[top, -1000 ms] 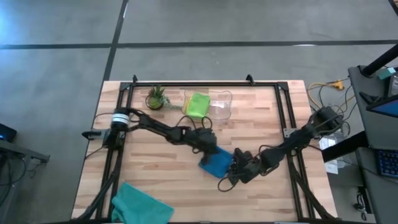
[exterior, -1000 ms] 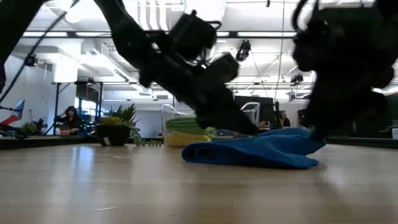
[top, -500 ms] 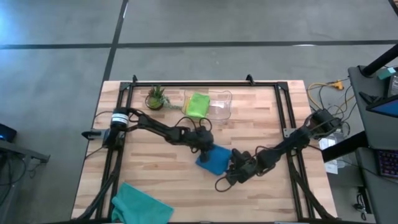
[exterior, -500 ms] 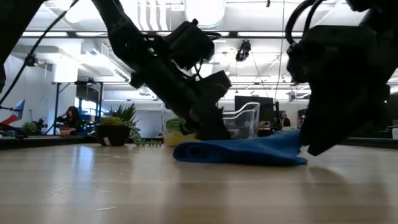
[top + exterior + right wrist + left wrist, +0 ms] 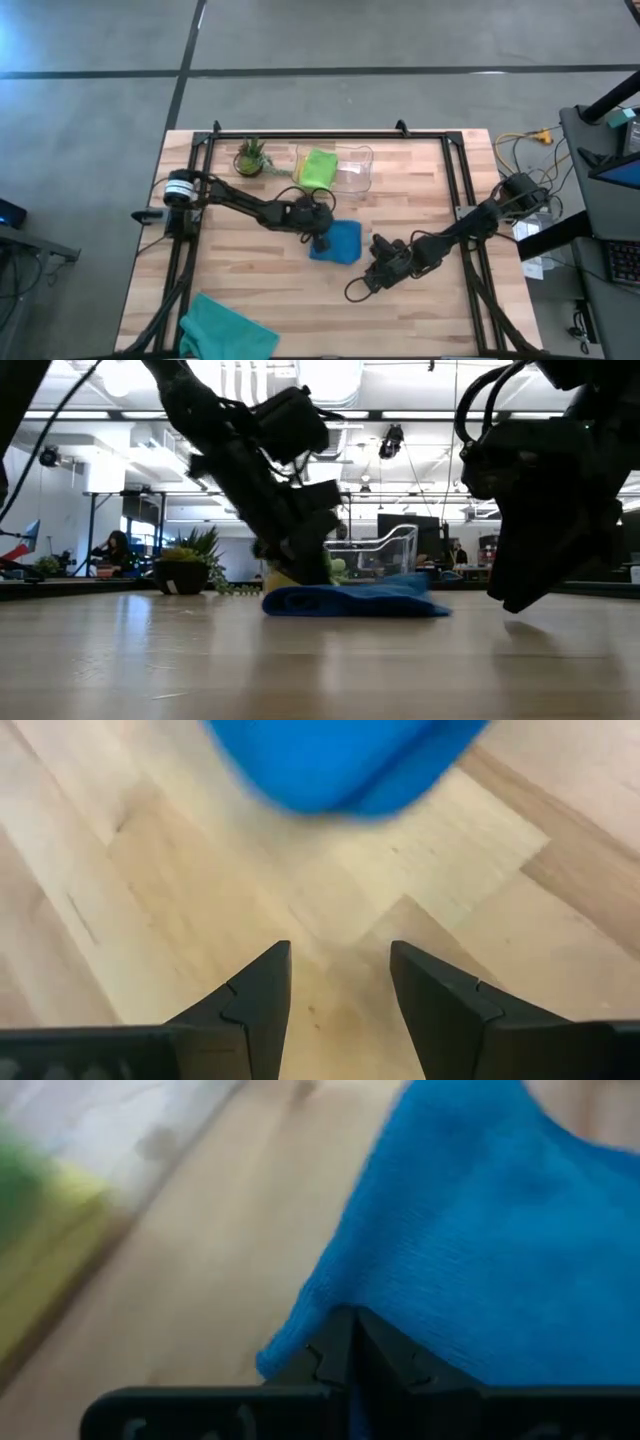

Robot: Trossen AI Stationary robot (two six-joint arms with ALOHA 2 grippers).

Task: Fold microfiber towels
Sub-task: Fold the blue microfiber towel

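Near the middle of the pale wooden worktop [image 5: 250, 280], a small blue microfiber towel [image 5: 337, 242] is lying folded and flat. The left hand [image 5: 320, 243] is sitting at the towel's left edge with its fingers pressed together, pinching the blue cloth; in the left wrist view the closed dark fingertips [image 5: 345, 1342] are meeting right on the towel's corner [image 5: 470, 1250]. In the low view this hand [image 5: 305, 565] is coming down onto the near left end of the blue towel [image 5: 350, 598].

The right hand [image 5: 380, 262] is hovering just beside the towel's right side, apart from it, with its fingers spread and gripping nothing. Its wrist view is showing the two dark fingers [image 5: 255, 1005] open over bare wood, with the blue towel [image 5: 340, 760] lying a little ahead of them.

A lime green microfiber towel [image 5: 319, 167] is lying in a clear plastic bin [image 5: 356, 172] at the far side of the worktop, next to a small potted green plant [image 5: 251, 157]. A teal microfiber towel [image 5: 225, 328] is lying crumpled at the near left corner, well apart from both hands.
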